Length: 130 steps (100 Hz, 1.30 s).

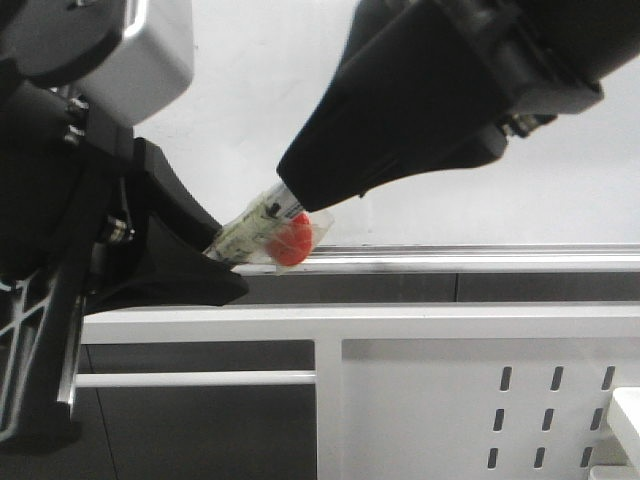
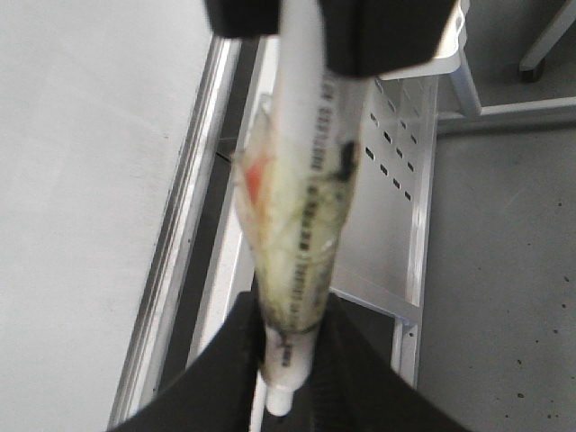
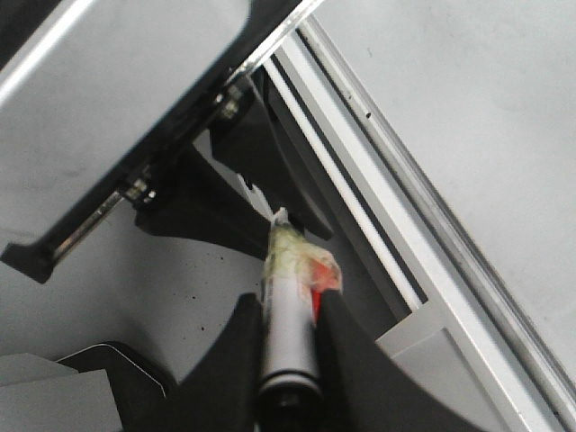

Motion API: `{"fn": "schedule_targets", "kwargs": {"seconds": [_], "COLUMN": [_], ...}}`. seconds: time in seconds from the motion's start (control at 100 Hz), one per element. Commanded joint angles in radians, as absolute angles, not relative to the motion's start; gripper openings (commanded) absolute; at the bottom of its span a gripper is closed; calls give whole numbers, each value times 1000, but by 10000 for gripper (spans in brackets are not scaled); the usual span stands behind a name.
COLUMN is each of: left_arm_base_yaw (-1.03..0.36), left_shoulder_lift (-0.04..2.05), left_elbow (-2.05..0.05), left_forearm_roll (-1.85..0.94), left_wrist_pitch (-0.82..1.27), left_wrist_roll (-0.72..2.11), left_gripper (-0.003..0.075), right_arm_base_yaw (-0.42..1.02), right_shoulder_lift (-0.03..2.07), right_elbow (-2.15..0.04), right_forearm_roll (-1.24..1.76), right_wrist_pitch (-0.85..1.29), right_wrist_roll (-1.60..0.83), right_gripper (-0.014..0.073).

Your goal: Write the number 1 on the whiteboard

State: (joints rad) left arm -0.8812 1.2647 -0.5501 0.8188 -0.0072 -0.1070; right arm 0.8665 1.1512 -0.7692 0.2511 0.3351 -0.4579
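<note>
Between the two grippers, a marker pen (image 1: pixel 268 228) is being held at both ends, just in front of the whiteboard (image 1: pixel 260 90).

Both the left gripper (image 2: pixel 286 346) and the right gripper (image 3: pixel 290 337) are pinching the pen's barrel; no stroke is showing on the board, so uncapping or handover looks in hand, calling next for a straight pull apart.

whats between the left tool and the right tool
A white marker pen wrapped in yellowed clear tape with a red patch spans the gap; the left tool and right tool each grip one end. Front view shows it best.
</note>
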Motion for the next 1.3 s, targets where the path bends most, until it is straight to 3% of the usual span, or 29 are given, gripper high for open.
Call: {"fn": "schedule_targets", "kwargs": {"seconds": [0.0, 0.15, 0.24, 0.54, 0.61, 0.7, 0.85, 1.02, 1.11, 1.29], "left_arm_base_yaw": [-891, -891, -891, -879, -868, -845, -768, -643, -597, -574], "left_shoulder_lift": [1241, 1241, 1233, 1037, 969, 882, 761, 662, 653, 653], "left_elbow": [-582, -582, -582, -578, -569, -544, -462, -271, -173, -124], "left_forearm_roll": [812, 784, 698, 251, 251, 243, 166, -196, -219, -206], "left_wrist_pitch": [-104, -97, -65, -28, -26, -25, -73, -486, -655, -668], "left_wrist_roll": [-113, -113, -113, -118, -118, -118, -119, -119, -119, -119], "left_gripper": [141, 482, 528, 315, 205, -13, -20, -20, -20, -20], "right_arm_base_yaw": [868, 868, 868, 851, 827, 793, 786, 783, 767, 694], "right_shoulder_lift": [1137, 1137, 1137, 1049, 1016, 969, 880, 811, 795, 793], "right_elbow": [-803, -803, -803, -796, -761, -692, -590, -561, -561, -561], "right_forearm_roll": [256, 254, 279, 288, 288, 298, 330, 343, 343, 342], "right_wrist_pitch": [279, 283, 283, 248, 223, 162, 35, -48, -54, -61], "right_wrist_roll": [-463, -463, -463, -463, -461, -453, -453, -453, -453, -453], "right_gripper": [-75, -75, -75, -75, -68, -68, -68, -68, -68, -68]}}
